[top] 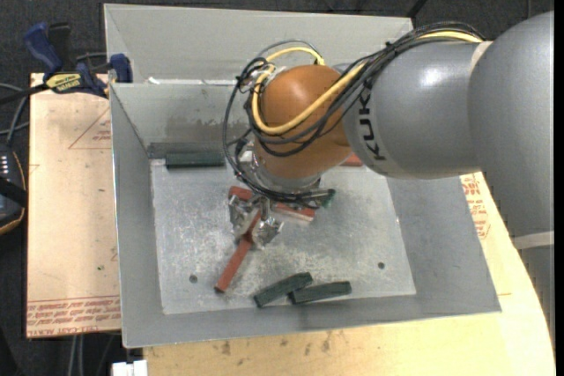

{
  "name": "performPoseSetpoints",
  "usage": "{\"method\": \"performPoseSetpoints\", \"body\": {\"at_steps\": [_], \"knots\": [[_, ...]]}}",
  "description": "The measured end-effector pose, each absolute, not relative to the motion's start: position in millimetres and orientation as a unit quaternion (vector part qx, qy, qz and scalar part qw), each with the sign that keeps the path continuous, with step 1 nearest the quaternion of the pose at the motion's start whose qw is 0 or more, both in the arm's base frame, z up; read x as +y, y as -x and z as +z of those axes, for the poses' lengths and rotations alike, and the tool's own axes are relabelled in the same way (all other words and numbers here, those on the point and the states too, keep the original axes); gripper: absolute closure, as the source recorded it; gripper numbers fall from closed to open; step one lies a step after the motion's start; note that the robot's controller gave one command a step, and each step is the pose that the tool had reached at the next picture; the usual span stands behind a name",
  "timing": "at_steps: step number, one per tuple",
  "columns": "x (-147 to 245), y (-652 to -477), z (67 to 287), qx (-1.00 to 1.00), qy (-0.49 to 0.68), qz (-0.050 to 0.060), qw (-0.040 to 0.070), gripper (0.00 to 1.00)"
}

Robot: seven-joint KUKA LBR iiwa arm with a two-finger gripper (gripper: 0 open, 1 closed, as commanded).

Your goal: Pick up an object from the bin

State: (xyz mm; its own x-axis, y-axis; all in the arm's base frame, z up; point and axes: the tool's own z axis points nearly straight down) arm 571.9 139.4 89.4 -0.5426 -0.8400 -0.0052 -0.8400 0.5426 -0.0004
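My gripper (252,223) hangs below the orange wrist cover, low over the middle of the bin floor. Its fingers stand open, one on each side of the upper end of a long red-brown stick (234,263). The stick lies slanted on the floor, running down-left from the fingers toward the bin's front. Another red-brown piece (296,212) lies just right of the gripper, partly hidden under the wrist cover, with a small green-tipped piece (325,198) beside it.
Two dark green bars (283,288) (322,291) lie end to end near the front wall. A dark green bar (194,158) rests against the back-left wall. The big grey arm comes in from the right and covers the bin's right rear.
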Motion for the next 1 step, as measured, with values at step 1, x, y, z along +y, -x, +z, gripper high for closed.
{"method": "performPoseSetpoints", "body": {"at_steps": [1], "knots": [[139.8,-572.2,94.4,0.878,0.478,0.001,0.002,1.00]]}}
